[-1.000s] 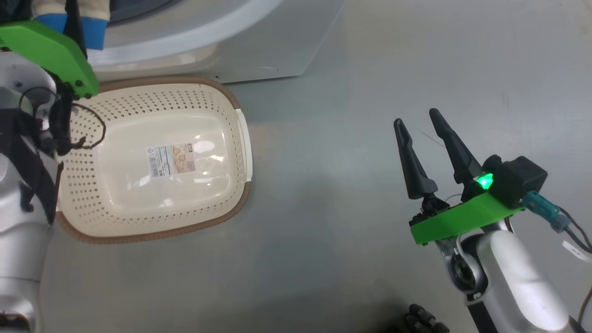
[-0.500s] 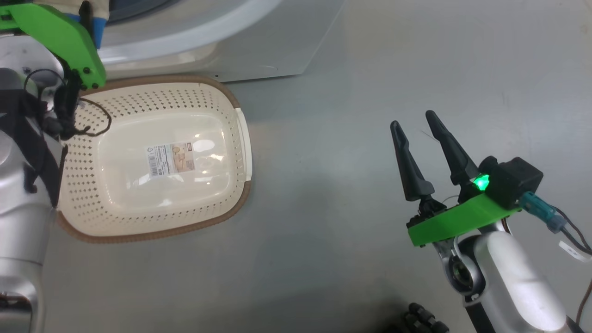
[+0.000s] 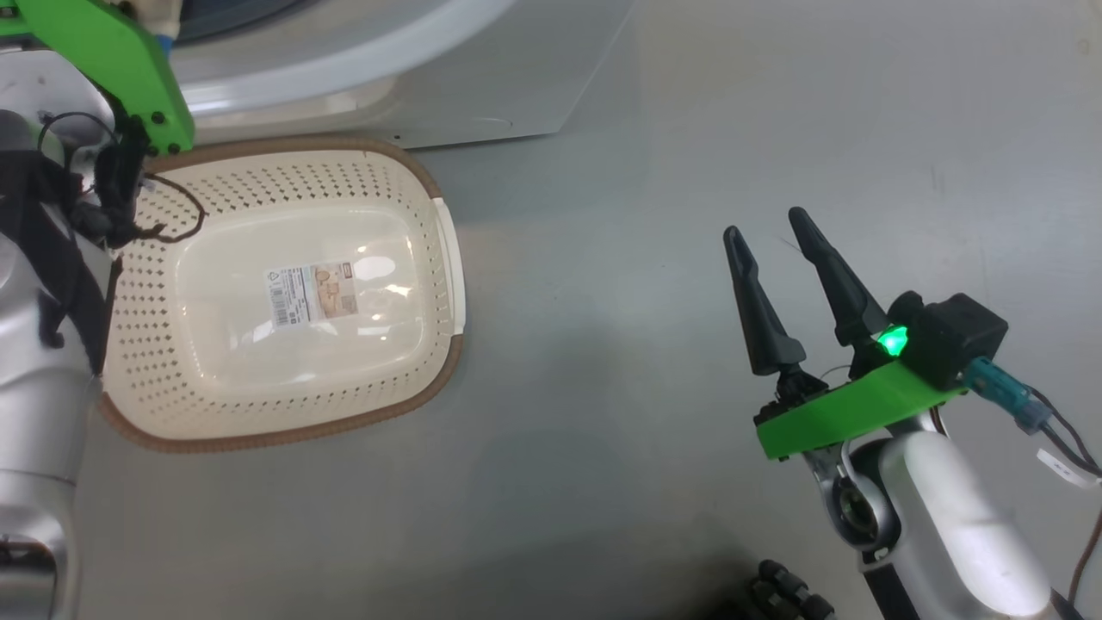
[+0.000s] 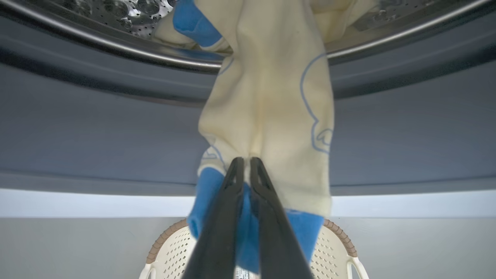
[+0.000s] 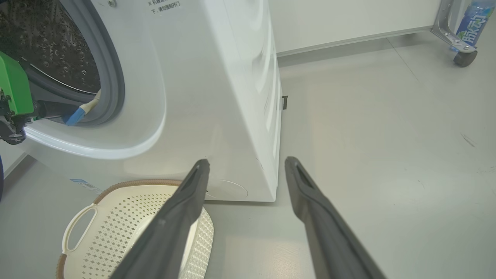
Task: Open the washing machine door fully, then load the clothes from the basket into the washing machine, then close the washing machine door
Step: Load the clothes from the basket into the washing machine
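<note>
While the right claw [image 3: 764,226] hangs over the grey floor [image 3: 603,284] at about four o'clock in the head view, its two dark fingers spread wide and touching nothing, the left claw [image 4: 244,162] is up at the mouth of the washing machine [image 5: 217,97]. In the left wrist view its fingers are pressed together, pinching a puckered fold of the clothes [image 4: 267,100], a cream garment with bright blue patches and a thin blue outline. The garment comes out of the perforated steel drum [image 4: 128,6] at twelve o'clock, drapes over the grey gasket [image 4: 97,116] and hangs down outside toward six o'clock, with a blue end dangling above the basket [image 3: 284,437]. In the head view the basket sits on the floor at nine o'clock, just beside the washer's white front, its pale bottom and label sticker [image 3: 314,293] in plain sight. In the right wrist view the round opening lies at ten o'clock, with a blue corner of fabric at the gasket's lower edge.
</note>
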{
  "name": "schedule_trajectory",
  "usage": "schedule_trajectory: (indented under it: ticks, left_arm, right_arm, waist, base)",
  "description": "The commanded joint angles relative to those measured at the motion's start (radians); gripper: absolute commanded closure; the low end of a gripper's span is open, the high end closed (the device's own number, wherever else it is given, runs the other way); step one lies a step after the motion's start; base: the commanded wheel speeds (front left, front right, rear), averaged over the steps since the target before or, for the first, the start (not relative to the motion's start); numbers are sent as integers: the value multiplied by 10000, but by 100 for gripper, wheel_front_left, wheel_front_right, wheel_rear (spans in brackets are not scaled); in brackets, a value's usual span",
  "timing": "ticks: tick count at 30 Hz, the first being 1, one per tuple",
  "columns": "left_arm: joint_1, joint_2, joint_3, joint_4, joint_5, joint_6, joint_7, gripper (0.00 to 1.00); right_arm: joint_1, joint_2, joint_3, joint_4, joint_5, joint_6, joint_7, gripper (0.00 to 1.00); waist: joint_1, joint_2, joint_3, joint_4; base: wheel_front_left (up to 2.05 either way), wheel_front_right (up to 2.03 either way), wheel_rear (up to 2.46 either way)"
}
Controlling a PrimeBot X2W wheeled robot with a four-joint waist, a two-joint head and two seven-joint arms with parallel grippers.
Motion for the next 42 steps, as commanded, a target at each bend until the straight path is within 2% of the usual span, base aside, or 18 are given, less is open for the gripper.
schedule_trajectory:
  ticks: [1, 14, 21, 42]
  left_arm:
    - [-107, 451, 162, -303, 55, 66, -191, 100]
    - [-672, 462, 61, -640, 327, -133, -2302, 100]
    - [-1234, 462, 46, -656, 515, -34, -3273, 100]
    - [-2916, 848, -197, 320, 613, -253, -2996, 100]
  right_arm:
    - [-13, 11, 151, -253, 61, -27, -67, 0]
    - [-36, 56, 197, -240, 148, -27, -67, 0]
    - [-22, 78, 253, -236, 178, -27, -67, 0]
    - [82, 118, 531, -246, 272, -27, -67, 0]
  waist:
    - [0, 0, 2, 8]
    - [0, 0, 9, -82]
    - [0, 0, 74, -211]
    - [0, 0, 858, -631]
  base:
    - [0, 0, 0]
    - [0, 0, 0]
    - [0, 0, 0]
    - [0, 0, 0]
